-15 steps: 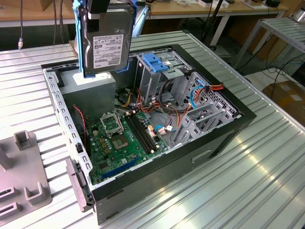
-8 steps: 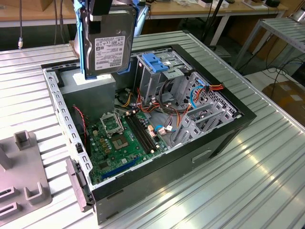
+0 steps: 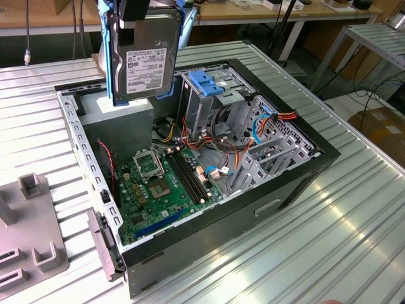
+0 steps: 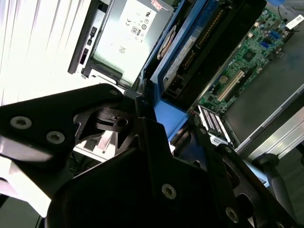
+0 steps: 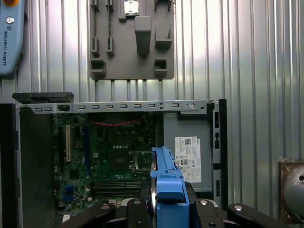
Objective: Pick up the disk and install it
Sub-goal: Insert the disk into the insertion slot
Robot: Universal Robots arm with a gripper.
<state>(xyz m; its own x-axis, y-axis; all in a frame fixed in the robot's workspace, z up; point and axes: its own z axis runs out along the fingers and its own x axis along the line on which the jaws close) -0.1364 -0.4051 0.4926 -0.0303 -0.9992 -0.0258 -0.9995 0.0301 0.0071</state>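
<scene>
We see a ribbed metal table (image 3: 354, 209) in bright glare, a wooden bench (image 3: 240, 14) behind, and a cardboard box (image 3: 383, 133) nearby.

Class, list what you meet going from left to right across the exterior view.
From the left: grey holder block → disk → blue latch → cardboard box.

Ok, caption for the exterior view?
Gripper holds the disk upright, label facing out, above the open computer case.
</scene>
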